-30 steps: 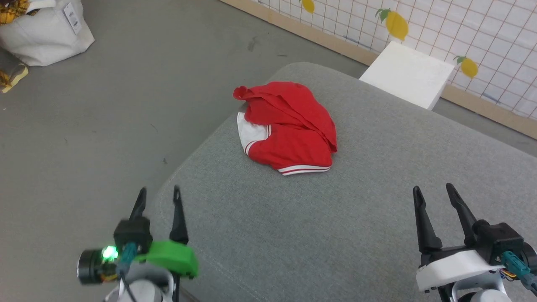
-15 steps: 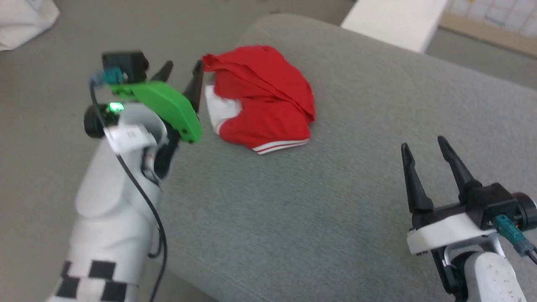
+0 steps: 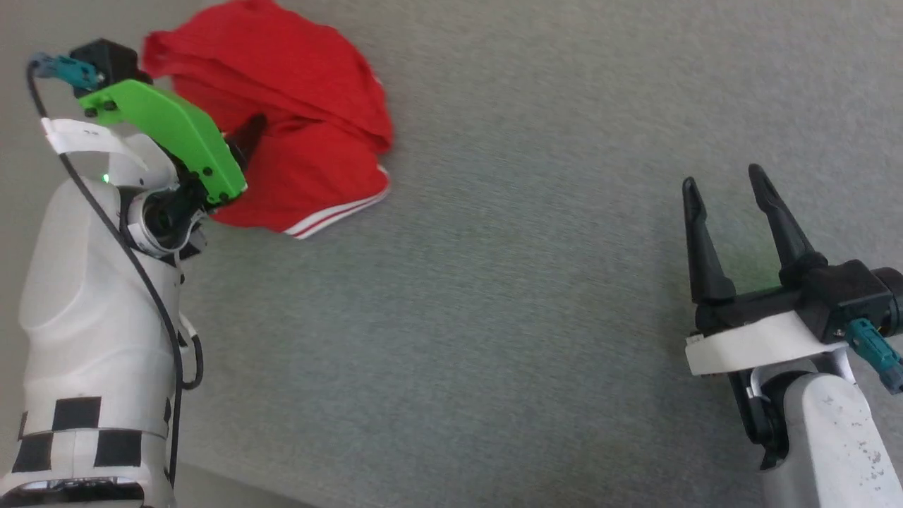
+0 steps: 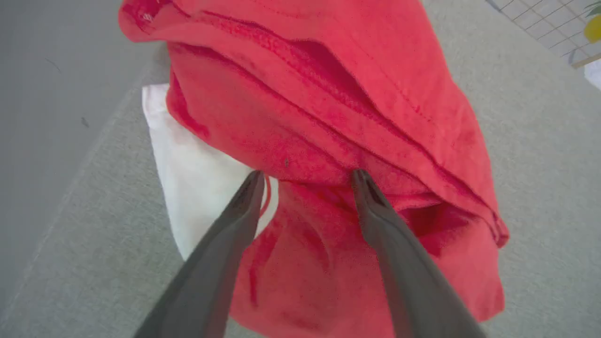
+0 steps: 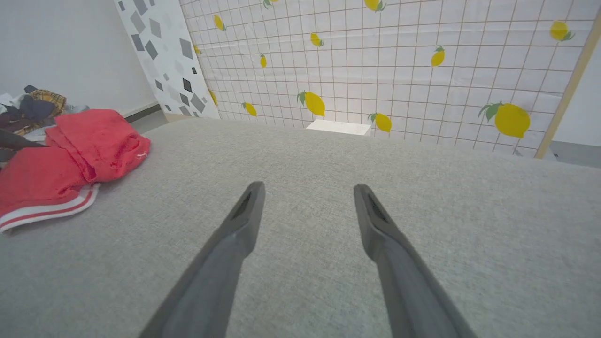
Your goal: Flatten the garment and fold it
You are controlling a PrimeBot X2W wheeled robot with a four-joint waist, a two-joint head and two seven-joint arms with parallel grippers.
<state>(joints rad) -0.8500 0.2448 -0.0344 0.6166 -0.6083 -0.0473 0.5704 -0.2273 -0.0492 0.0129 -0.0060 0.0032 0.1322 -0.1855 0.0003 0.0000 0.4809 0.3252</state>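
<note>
Left wrist view puts the left gripper [image 4: 307, 174] right over the garment [image 4: 328, 94]. Its two fingers are spread wide with nothing between them, and the tips are at a thick red fold where the white sleeve [image 4: 188, 173] peeks out. Whether they press the cloth yet, I cannot tell. The garment lies bunched in a heap on the grey cushion [image 3: 529, 317], its striped hem [image 3: 331, 215] towards the robot, so nothing is flattened yet. To my eye the step in hand is a first pinch to open the heap. It would go best if the fingers sank around a single outer layer near the sleeve seam, not the whole stack, then closed fully before lifting and drawing away so the folds can fall loose. The right gripper [image 3: 722, 175] hangs well apart from the garment, on its right, jaws equally wide and empty. It looks free to take a second corner. Compared with half a second ago, the left gripper has gone from just beside the garment's left edge to over its middle. The head camera has dipped too, which shifts the whole picture. The heap itself looks unchanged, but the right gripper has moved lower and across.
</note>
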